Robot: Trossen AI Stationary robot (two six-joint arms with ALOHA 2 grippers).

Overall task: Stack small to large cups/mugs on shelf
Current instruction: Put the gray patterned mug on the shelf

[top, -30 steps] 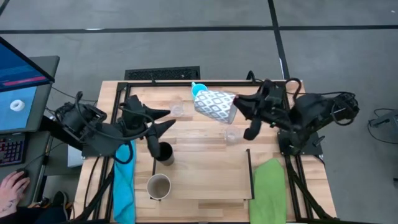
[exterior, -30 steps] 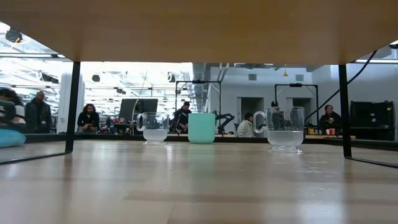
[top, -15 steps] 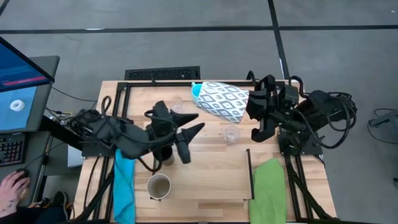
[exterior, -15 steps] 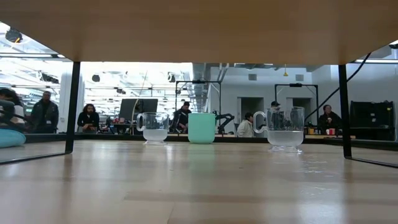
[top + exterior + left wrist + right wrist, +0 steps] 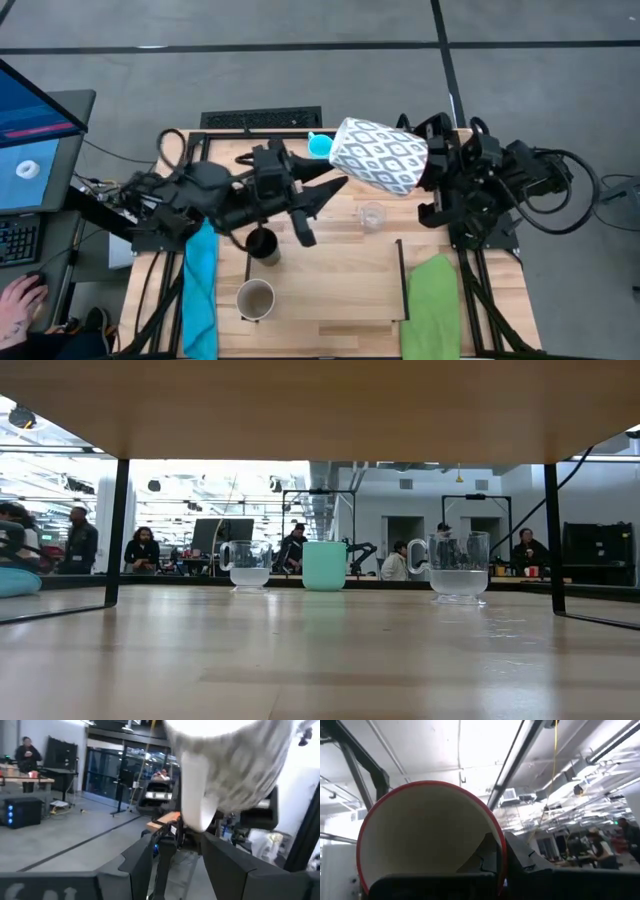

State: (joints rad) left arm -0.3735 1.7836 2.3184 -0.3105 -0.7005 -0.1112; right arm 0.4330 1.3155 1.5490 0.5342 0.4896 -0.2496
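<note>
- Seen from above, the right gripper (image 5: 425, 165) holds a large white mug with a grey diamond pattern (image 5: 380, 155) in the upper centre of the frame, lifted off the bench (image 5: 330, 280) and tipped on its side; its fingers look clamped on the rim.
- Just left of it, the left gripper (image 5: 322, 200) reaches toward the mug with fingers spread apart and nothing between them.
- On the bench stand a bright blue mug (image 5: 319, 146) partly hidden behind the patterned one, a clear glass (image 5: 371, 216) right of centre, a black tumbler (image 5: 262, 243) left of centre, and a beige-tan mug (image 5: 255, 299) at the lower left. A blue cloth (image 5: 200, 290) and a green cloth (image 5: 432, 305) lie along the two sides.
- At bench height, two clear handled glasses (image 5: 247, 567) (image 5: 458, 566) and a pale teal cup (image 5: 324, 565) stand apart in a row under the shelf board (image 5: 320, 405) that spans the top of the frame. No gripper shows, and people stand in the room behind.
- Through the left wrist camera, the patterned mug fills the upper centre, handle (image 5: 194, 795) hanging toward the lens, between that arm's own spread fingers (image 5: 135, 865).
- Through the right wrist camera, the mug's red rim (image 5: 432, 787) and cream inside fill the left of the frame, with a dark finger (image 5: 495, 855) inside the rim.
- Judging by this, nothing is nested yet: one mug is in the air, and the rest are still single.
</note>
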